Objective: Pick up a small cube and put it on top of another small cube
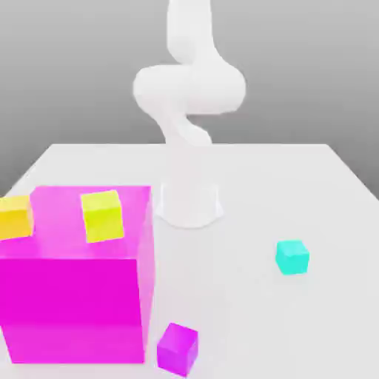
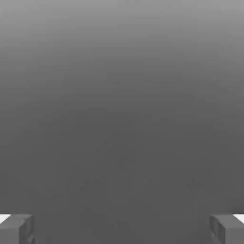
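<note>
A small cyan cube [image 1: 292,257] is sitting alone on the white worktop [image 1: 326,192] toward the exterior view's right, well apart from a small purple cube [image 1: 178,348] lying just beside a big magenta block [image 1: 74,311]. A yellow cube [image 1: 102,215] is resting on that block, an orange-yellow cube [image 1: 15,217] at its edge. The gripper [image 2: 122,228] is hanging wide open, holding nothing.

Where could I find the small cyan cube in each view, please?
Exterior view: the small cyan cube sits alone on the white table, toward the exterior view's right.
Hand view: the open gripper faces plain grey.
Shared landmark: probably the grey backdrop.
</note>
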Robot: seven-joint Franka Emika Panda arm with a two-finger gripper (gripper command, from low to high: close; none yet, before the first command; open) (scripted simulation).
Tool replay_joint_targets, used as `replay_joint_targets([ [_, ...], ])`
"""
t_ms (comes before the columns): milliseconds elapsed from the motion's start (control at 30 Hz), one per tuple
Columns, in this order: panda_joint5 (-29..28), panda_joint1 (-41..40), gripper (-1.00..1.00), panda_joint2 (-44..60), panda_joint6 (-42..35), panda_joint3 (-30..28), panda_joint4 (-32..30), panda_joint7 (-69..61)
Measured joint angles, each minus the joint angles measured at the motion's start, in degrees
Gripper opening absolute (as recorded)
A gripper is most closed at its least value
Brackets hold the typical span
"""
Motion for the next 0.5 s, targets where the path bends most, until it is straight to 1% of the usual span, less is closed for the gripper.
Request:
replay_joint_targets([
  [233, 0.79, 13.4, 0.0, 12.15, 10.45, 0.69, -12.44, -17.31],
  [500, 2.11, 28.51, 0.0, 27.18, 23.07, 3.2, -27.16, -38.38],
])
